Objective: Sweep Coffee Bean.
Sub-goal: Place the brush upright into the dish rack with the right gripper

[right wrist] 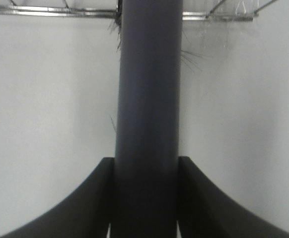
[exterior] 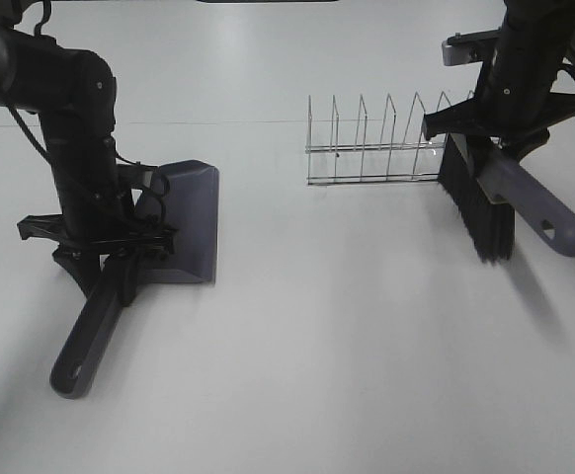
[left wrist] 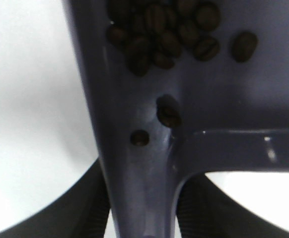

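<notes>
My left gripper (exterior: 120,259) clamps the dustpan (exterior: 189,212), lower left, coffee beans (left wrist: 164,34) inside; right gripper (exterior: 497,143) clamps the brush (exterior: 534,207); sweeping seems finished.

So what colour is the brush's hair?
Black. The bristles show best in the exterior high view.

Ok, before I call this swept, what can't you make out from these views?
Left wrist: the coffee bean pile is cut off by the picture's edge; full count unknown.
Exterior high: the dustpan inside is too dark to show beans.
Right wrist: the brush handle hides most of its bristles.
</notes>
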{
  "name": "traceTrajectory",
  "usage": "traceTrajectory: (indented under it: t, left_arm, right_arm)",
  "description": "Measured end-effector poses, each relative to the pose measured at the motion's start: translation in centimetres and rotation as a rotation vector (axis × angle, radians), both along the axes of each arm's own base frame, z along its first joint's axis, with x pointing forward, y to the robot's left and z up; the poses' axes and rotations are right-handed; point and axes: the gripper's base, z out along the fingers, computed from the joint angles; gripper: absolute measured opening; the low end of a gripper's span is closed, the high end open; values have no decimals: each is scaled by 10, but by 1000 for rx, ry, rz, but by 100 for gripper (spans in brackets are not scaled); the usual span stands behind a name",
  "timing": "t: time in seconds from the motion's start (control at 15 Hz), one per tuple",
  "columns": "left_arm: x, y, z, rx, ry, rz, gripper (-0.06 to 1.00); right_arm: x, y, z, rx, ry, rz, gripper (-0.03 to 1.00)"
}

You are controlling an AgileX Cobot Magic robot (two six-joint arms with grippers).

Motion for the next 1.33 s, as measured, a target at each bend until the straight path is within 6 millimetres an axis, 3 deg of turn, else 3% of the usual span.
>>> traceTrajectory:
  t: [0.2,0.47,1.33]
  left_arm:
    - [0,0,0,0,0,0,35]
    - [0,0,0,0,0,0,35]
    - [0,0,0,4,2,28,35]
  right_arm:
    - [21,0,4,-11,-50,2,31]
    - [35,-7,-6,-8,-57,-22,31]
    - [46,-9,-6,30,-138,-64,31]
